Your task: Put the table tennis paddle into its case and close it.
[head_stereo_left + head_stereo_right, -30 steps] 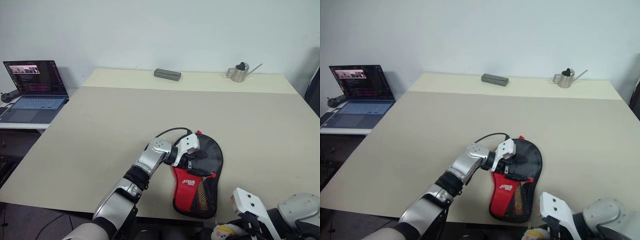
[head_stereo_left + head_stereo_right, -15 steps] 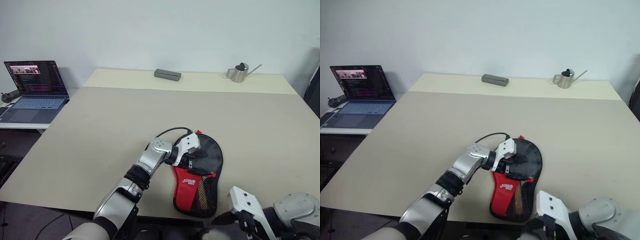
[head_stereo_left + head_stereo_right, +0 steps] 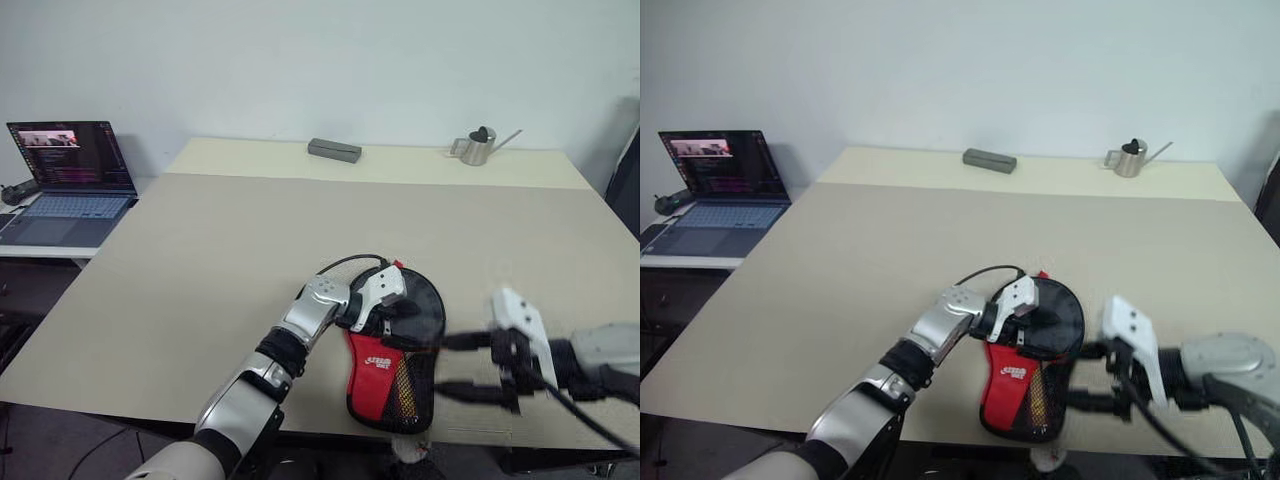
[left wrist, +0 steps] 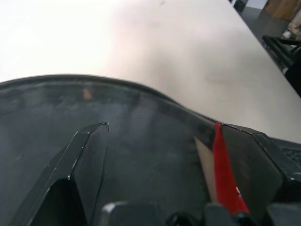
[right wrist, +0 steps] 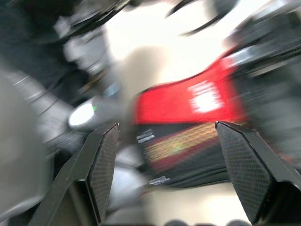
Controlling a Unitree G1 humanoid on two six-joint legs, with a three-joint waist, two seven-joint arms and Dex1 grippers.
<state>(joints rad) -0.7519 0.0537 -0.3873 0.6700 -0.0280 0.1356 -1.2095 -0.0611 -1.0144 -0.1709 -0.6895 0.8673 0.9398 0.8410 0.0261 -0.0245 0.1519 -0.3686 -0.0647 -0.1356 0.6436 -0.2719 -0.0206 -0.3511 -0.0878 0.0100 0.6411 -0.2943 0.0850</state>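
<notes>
One case [image 3: 398, 350] on the table [image 3: 200, 260], two grippers near.

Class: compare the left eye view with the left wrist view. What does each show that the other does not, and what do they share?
Left eye view alone: the open laptop, the flat grey box, the small metal watering can, and the right gripper, fingers apart, beside the case's lower end. Left wrist view alone: a close look along the left gripper, fingers spread over the black fabric, a red strip by one finger. Shared: the soft black fabric paddle case on the beige table.
</notes>
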